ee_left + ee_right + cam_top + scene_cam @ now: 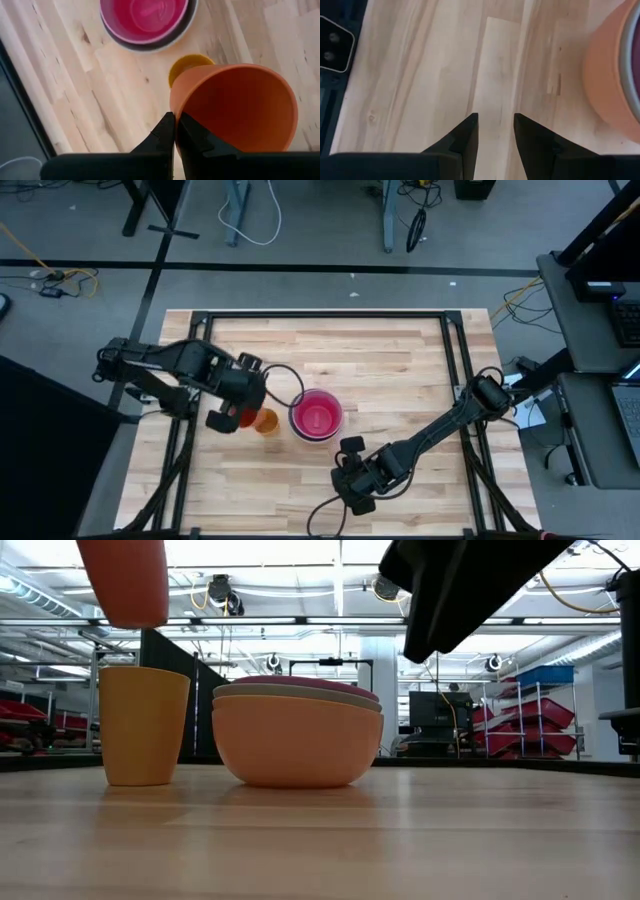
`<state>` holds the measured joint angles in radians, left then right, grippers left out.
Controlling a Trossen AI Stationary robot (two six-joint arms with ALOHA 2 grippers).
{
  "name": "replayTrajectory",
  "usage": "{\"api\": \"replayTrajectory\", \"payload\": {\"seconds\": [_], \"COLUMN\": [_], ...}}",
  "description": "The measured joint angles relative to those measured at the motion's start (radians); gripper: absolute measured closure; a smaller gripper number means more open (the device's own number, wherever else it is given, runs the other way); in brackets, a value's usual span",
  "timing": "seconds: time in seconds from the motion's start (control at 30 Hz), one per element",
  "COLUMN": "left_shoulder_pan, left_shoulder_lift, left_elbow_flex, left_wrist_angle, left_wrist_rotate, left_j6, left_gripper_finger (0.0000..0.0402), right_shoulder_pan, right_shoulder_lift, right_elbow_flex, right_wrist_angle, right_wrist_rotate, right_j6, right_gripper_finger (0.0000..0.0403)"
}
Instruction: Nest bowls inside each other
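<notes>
Closest to the lens in the left wrist view, your left end effector (174,131) has its fingers pinched together on the rim of an orange cup (235,107), one finger inside the wall and one outside, and the cup hangs clear of the desk (400,360). Directly beneath that end effector stands an amber cup (143,724), upright on the wood, so you look set to drop one cup into the other. Just beyond the amber cup, on the side away from the left end effector, sits the stack of bowls (297,733): an orange bowl at the bottom, a grey rim above it, and a pink one seated inside, all resting level and already nested as far as the low view shows. Treat those bowls as light, stiff plastic with smooth, slippery walls; they will slide rather than flex, so if you need to move the stack, pinch the lip of the outermost orange bowl across its thin wall and lift straight, or the inner bowls may shift. Your right end effector (495,131) is released, its fingers parted with only bare wood between them, holding nothing and touching nothing. It hovers low over the desk with the orange bowl's wall near its fingertips, off to one side of them, and well apart from the left end effector.
</notes>
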<state>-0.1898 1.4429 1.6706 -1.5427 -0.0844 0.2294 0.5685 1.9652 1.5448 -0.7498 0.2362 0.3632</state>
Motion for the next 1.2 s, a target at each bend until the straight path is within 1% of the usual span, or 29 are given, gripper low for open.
{"api": "replayTrajectory", "payload": {"seconds": [0.13, 0.27, 0.4, 0.83, 1.2], "left_shoulder_pan": [0.026, 0.052, 0.070, 0.104, 0.137], "left_shoulder_lift": [0.000, 0.010, 0.011, 0.011, 0.015], "left_elbow_flex": [-0.031, -0.084, -0.143, -0.233, -0.319], "left_wrist_angle": [0.050, 0.050, 0.102, 0.213, 0.324], "left_wrist_rotate": [0.041, 0.058, 0.088, 0.120, 0.134], "left_j6": [0.044, 0.049, 0.067, 0.118, 0.125], "left_gripper_finger": [0.0401, 0.0401, 0.0401, 0.0401, 0.0401], "right_shoulder_pan": [0.012, 0.020, 0.024, 0.023, 0.023], "right_shoulder_lift": [0.000, 0.000, -0.006, -0.015, -0.015], "right_elbow_flex": [0.000, 0.000, 0.000, 0.000, 0.000], "right_wrist_angle": [0.000, -0.002, -0.002, -0.012, -0.015], "right_wrist_rotate": [0.000, -0.001, -0.001, -0.001, -0.001], "right_j6": [0.010, 0.022, 0.022, 0.018, 0.018], "right_gripper_finger": [0.0293, 0.0293, 0.0293, 0.0293, 0.0293]}}
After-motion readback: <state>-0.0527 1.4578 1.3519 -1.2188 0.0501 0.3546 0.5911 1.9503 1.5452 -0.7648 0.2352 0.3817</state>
